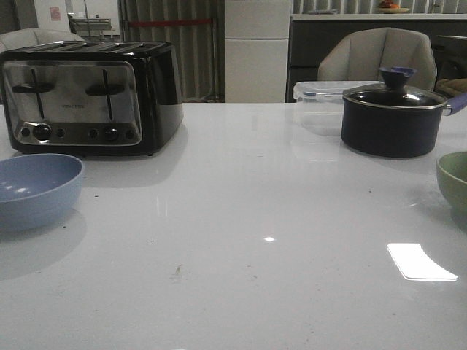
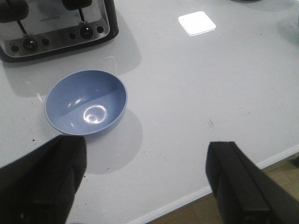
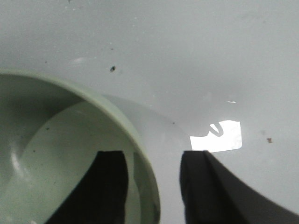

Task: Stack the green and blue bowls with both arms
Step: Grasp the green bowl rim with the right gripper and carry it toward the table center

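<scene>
Blue bowl (image 1: 35, 188) at nine o'clock on the white table (image 1: 241, 219), upright, nothing inside. Black and silver toaster (image 1: 87, 95) just behind it, at ten o'clock. Left gripper (image 2: 145, 182) up above the table, fingers (image 2: 44, 179) wide apart, holding nothing, blue bowl (image 2: 86, 101) just ahead. Clear plastic box (image 1: 319, 106) at one o'clock, looks empty. Dark pot (image 1: 392, 117) with a glass lid beside it, inside hidden. Green bowl (image 1: 454, 179) at three o'clock, at the table edge, nothing inside. Right gripper (image 3: 152, 186) parted, one finger (image 3: 100, 186) inside the green bowl (image 3: 60, 154), the other outside, rim in between, not squeezed.
</scene>
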Controlling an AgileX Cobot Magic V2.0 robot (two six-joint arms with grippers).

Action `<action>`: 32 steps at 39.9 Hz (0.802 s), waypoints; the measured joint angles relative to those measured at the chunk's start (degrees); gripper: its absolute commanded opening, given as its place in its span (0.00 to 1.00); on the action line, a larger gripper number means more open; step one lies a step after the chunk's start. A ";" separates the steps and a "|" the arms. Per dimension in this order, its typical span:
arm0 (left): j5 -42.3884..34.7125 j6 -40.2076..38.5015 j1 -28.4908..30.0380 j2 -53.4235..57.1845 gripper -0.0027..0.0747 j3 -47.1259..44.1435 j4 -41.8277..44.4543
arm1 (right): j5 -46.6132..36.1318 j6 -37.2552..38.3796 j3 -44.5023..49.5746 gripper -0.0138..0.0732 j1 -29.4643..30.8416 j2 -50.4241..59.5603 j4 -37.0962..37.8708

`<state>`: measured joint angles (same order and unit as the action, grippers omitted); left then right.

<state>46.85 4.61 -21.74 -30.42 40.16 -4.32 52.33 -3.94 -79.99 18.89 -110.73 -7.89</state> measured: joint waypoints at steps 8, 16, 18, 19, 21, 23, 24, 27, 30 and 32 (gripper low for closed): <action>0.00 0.00 0.00 0.00 0.79 0.00 0.00 | 0.76 -0.33 0.00 0.30 0.00 0.00 -0.45; 0.00 0.00 0.00 0.00 0.79 0.00 0.00 | 1.16 -0.37 0.00 0.25 -0.10 0.00 -1.38; 0.00 0.00 0.00 0.00 0.79 0.00 0.00 | 1.16 -0.65 0.00 0.25 -0.44 0.35 -1.59; 0.00 0.00 0.00 0.00 0.79 0.00 0.00 | 1.16 -0.88 0.00 0.25 -0.85 0.75 -1.59; 0.00 0.00 0.00 0.00 0.79 0.00 0.00 | 1.43 -1.19 -0.29 0.25 -1.97 1.57 -1.59; 0.00 0.00 0.00 0.00 0.79 0.00 0.00 | 1.92 -1.50 -0.98 0.25 -3.59 2.71 -1.73; 0.00 0.00 0.00 0.00 0.79 0.00 0.00 | 2.13 -1.68 -1.53 0.25 -4.44 3.23 -1.73; 0.00 0.00 0.00 0.00 0.79 0.00 0.00 | 3.27 -2.24 -3.32 0.25 -7.84 4.93 -1.86; 0.00 0.00 0.00 0.00 0.79 0.00 0.00 | 5.22 -2.54 -5.33 0.25 -12.25 6.15 -2.23; 0.00 0.00 0.00 0.00 0.79 0.00 0.00 | 6.59 -2.66 -6.70 0.25 -15.23 6.53 -2.34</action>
<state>46.85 4.61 -21.74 -30.42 40.16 -4.32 58.92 -6.60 -86.68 3.66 -104.19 -10.24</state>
